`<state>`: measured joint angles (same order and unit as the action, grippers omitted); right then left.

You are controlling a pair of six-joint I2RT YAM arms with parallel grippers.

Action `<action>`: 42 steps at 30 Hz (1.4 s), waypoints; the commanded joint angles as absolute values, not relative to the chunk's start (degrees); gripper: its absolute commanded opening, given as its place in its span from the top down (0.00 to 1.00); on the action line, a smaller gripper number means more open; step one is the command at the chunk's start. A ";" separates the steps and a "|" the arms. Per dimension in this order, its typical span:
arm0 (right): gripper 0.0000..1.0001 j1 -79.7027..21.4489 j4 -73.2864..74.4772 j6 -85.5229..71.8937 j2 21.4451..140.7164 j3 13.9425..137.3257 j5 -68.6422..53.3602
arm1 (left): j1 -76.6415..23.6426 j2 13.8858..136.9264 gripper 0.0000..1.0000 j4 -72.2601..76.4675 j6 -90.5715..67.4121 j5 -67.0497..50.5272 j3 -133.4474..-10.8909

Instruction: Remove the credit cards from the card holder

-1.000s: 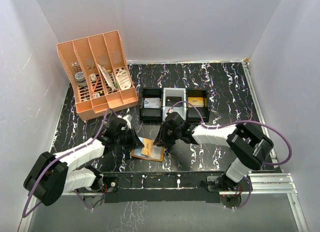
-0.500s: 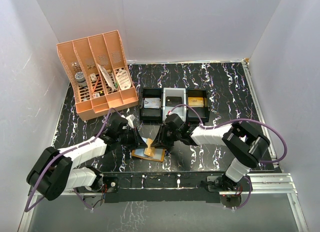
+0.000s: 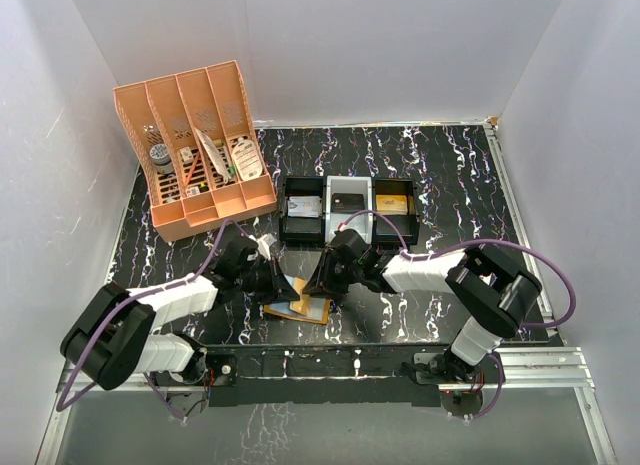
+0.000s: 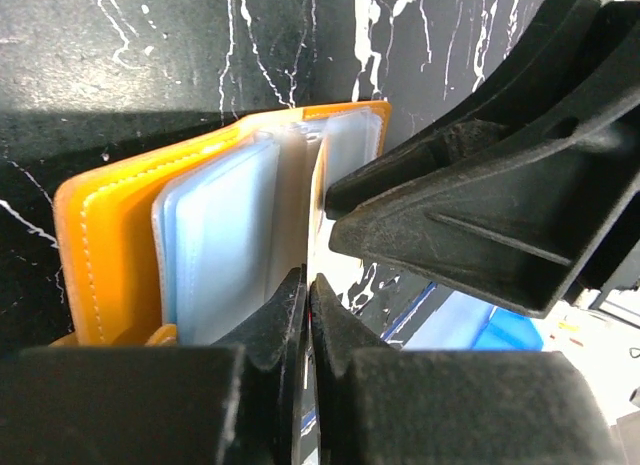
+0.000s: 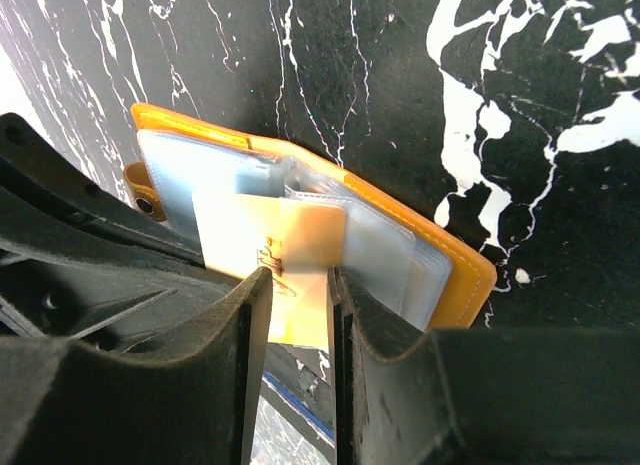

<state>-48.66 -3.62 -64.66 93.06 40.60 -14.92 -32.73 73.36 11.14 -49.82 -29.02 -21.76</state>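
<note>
Black stone-look laminate with white veining covers the worktop (image 3: 450, 185), which plain white walls (image 3: 350, 45) close in on the left, back and right. A silver metal rail (image 3: 540, 363) runs along the near right edge. At the back left a peach slotted organizer (image 3: 195, 145) leans with small items in its bays. Beside it, near the middle, sits a black three-bay tray (image 3: 300, 231).

The card holder (image 3: 315, 309) lies open on the worktop, front and centre, between the two arms, orange cover down (image 5: 460, 275). Its pale blue sleeves (image 4: 225, 235) are fanned upward.

The left end effector (image 3: 278, 283) has its fingers pressed together (image 4: 308, 285) on the edge of the card that sticks out of the holder. The right end effector (image 3: 320, 282) meets it from the other side. Its fingers stand a narrow gap apart (image 5: 300, 280) over the cream credit card (image 5: 300, 235) that sticks partway out of the sleeves. They do not pinch the card.
</note>
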 commanded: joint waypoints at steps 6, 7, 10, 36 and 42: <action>0.72 -48.26 -1.56 -61.80 91.36 39.77 -11.75 | -32.45 65.36 1.00 3.49 -48.43 -21.82 -22.23; 0.71 -48.19 -1.58 -61.40 91.20 40.00 -11.88 | -32.44 64.74 1.00 2.87 -48.28 -21.25 -22.24; 0.71 -48.12 -1.45 -60.59 90.85 40.80 -11.93 | -32.46 63.42 1.00 2.30 -48.57 -19.99 -22.07; 0.11 -46.32 -22.02 -61.63 74.14 32.94 -1.92 | -23.30 54.68 1.00 9.60 -53.14 -31.33 -19.57; 0.05 -45.93 -25.25 -61.95 70.08 29.14 0.62 | -19.00 54.33 1.00 21.60 -59.66 -38.95 -16.46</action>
<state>-46.37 -17.02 -61.19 72.75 31.29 -3.36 -21.19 55.81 11.68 -53.76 -30.61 -18.87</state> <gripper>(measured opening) 0.925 0.010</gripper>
